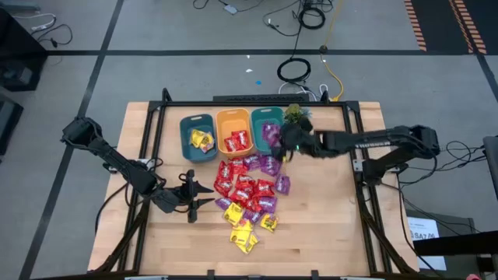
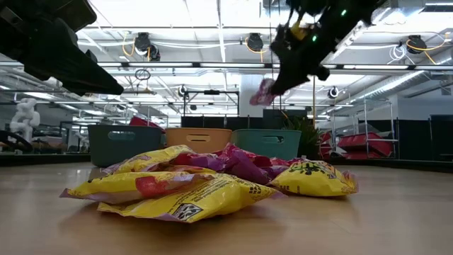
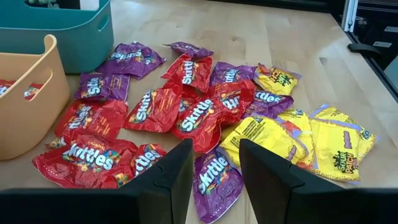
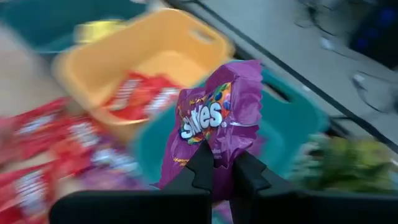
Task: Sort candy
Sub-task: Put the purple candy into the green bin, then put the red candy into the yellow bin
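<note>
One purple packet (image 4: 214, 127) pinched in right pincer (image 4: 222, 169) — above teal bin (image 4: 292, 127) rim

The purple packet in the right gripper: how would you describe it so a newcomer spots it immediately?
Start at the row of three plastic bins at the table's far edge and go to the right-hand teal bin. Above its near rim, the right gripper is shut on a shiny purple Skittles packet. Unlike the other purple packets, which lie in the pile or the bin, it hangs in the air, pinched by its lower edge.
</note>
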Available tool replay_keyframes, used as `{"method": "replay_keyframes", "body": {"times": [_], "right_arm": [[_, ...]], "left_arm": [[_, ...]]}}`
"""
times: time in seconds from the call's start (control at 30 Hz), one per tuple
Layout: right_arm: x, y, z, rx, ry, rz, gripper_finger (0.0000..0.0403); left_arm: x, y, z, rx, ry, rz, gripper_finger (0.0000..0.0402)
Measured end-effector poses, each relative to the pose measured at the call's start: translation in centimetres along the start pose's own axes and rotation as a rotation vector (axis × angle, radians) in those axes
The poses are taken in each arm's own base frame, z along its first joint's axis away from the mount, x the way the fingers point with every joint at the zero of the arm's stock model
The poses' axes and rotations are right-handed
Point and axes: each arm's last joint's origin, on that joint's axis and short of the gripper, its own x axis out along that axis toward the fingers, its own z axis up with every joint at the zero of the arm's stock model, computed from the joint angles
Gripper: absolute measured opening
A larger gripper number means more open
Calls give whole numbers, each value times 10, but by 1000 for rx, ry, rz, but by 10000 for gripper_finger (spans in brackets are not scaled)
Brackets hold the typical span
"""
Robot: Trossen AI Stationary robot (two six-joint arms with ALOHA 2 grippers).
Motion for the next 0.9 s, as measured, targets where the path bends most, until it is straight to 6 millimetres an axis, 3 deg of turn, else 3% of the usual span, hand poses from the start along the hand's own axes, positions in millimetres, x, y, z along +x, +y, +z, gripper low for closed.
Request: {"method": "replay_keyframes", "body": {"times": [0.13,0.33,0.67,0.9], "right_arm": [[21,-20,4,55,24,-44,14],[43,-28,8,121,-20,-65,53],[47,-29,9,131,-32,-70,150],[47,-29,9,131,-31,-67,191]], "left_arm": [[0,0,0,1,-1,0,140],[0,0,0,4,-2,-1,140],[0,0,0,-4,-2,-1,140],[0,0,0,-4,-2,-1,140]]}}
